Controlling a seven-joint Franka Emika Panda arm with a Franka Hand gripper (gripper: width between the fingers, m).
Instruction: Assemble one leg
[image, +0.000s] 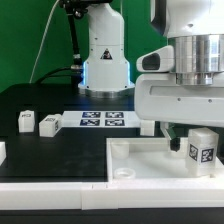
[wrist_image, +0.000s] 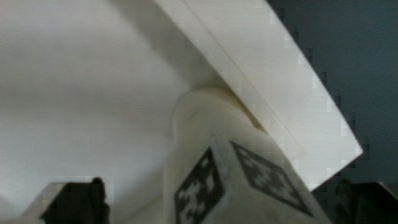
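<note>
My gripper is open around a leg, a small white block with black-and-white marker tags. The leg stands upright on the right part of the large white tray-like panel, close to the panel's raised rim. In the wrist view the leg is in the gap between the two dark fingers of the gripper. Its far end touches or nearly touches the panel's rim. Whether it sits in a corner hole is hidden.
Two loose legs lie on the black table at the exterior view's left. Another white part shows at the left edge. The marker board lies behind the panel. The robot's base stands at the back.
</note>
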